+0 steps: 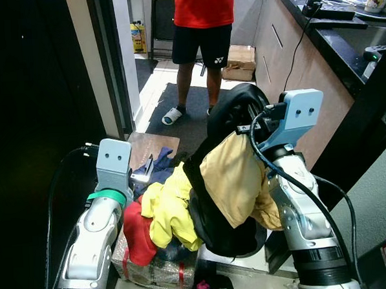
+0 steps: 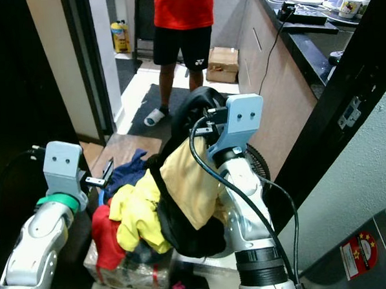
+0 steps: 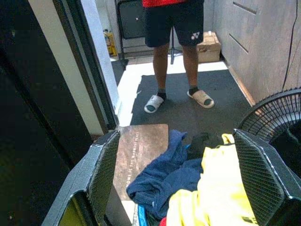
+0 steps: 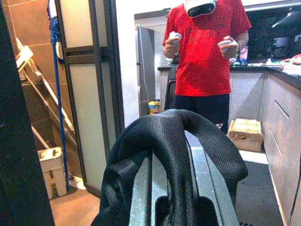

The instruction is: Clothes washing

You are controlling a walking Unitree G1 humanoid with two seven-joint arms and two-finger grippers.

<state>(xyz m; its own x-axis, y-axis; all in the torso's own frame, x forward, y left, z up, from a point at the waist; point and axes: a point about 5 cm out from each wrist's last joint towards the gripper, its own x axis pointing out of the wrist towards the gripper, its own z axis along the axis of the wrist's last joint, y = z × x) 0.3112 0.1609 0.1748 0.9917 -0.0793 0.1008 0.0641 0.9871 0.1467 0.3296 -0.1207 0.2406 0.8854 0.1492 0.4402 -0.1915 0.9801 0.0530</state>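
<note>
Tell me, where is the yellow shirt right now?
In the head views the yellow shirt lies in the middle of the clothes pile, between the robot's arms, beside a red garment on its left and the black garment draped over the right gripper.

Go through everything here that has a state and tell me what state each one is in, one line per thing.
Right hand: raised, shut on the black garment.
Black garment: draped over the right hand, hanging down.
Tan cloth: hanging over the right arm.
Left hand: open, above the clothes pile.
Clothes pile: heaped, yellow shirt on top.
Blue cloth: crumpled at the pile's edge.
</note>
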